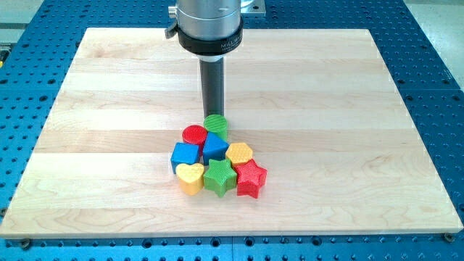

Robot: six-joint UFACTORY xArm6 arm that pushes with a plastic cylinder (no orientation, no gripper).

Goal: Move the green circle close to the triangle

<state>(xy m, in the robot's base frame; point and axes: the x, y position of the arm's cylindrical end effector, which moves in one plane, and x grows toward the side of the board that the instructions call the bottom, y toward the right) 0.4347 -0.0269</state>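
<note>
The green circle [216, 125] lies at the top of a tight cluster of blocks near the board's middle. It touches the blue triangle [214, 147] just below it and the red circle [194, 135] to its left. My tip [214, 114] stands right at the green circle's top edge and seems to touch it. The rod rises straight up from there to the arm's grey flange at the view's top.
The cluster also holds a blue cube [185, 154], a yellow hexagon [239, 153], a yellow heart [191, 178], a green star [219, 176] and a red star [251, 179]. All lie on the wooden board [348, 130], on a blue perforated table.
</note>
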